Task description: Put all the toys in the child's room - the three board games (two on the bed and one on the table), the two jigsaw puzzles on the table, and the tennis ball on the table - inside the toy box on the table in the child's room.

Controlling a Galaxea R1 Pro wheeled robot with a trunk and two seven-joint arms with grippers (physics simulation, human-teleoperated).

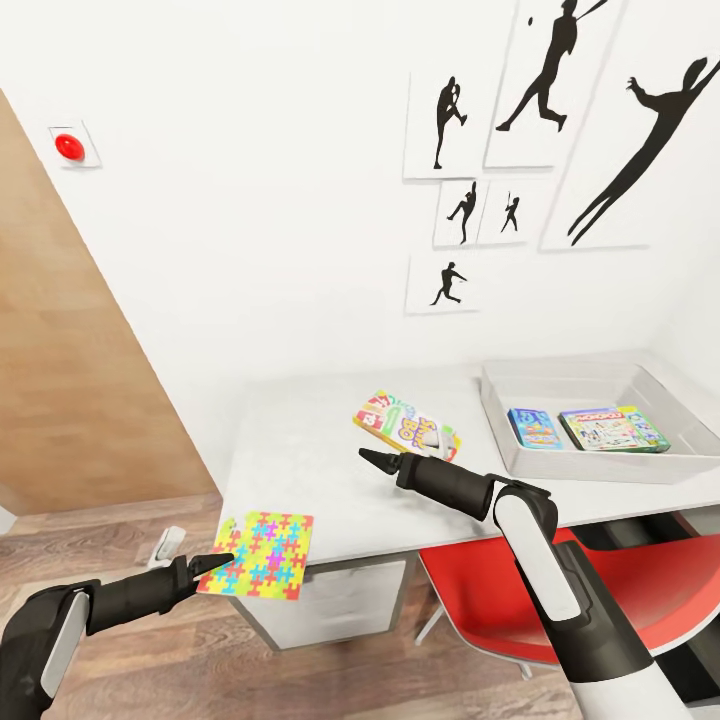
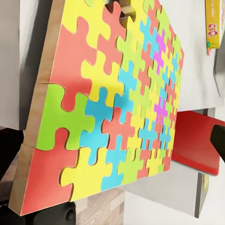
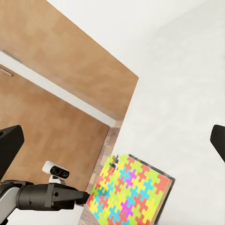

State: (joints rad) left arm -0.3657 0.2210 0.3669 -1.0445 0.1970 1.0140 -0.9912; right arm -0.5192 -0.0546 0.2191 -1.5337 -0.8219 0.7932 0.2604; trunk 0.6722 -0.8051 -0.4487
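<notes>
White walls (image 1: pixel 250 200) carry black athlete silhouette pictures (image 1: pixel 545 80) and a red round button (image 1: pixel 68 146). A brown wooden wardrobe door (image 1: pixel 70 380) stands above wood plank floor (image 1: pixel 150 650); a red chair (image 1: pixel 650 590) sits nearby.

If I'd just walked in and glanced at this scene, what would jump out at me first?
Probably the bright jigsaw puzzle, a multicoloured square hanging over the near corner of the white table, with the left gripper right at its edge. Next, the black athlete silhouettes on the wall above the table. Then the grey toy box at the table's right end, with two colourful game boxes inside.
</notes>
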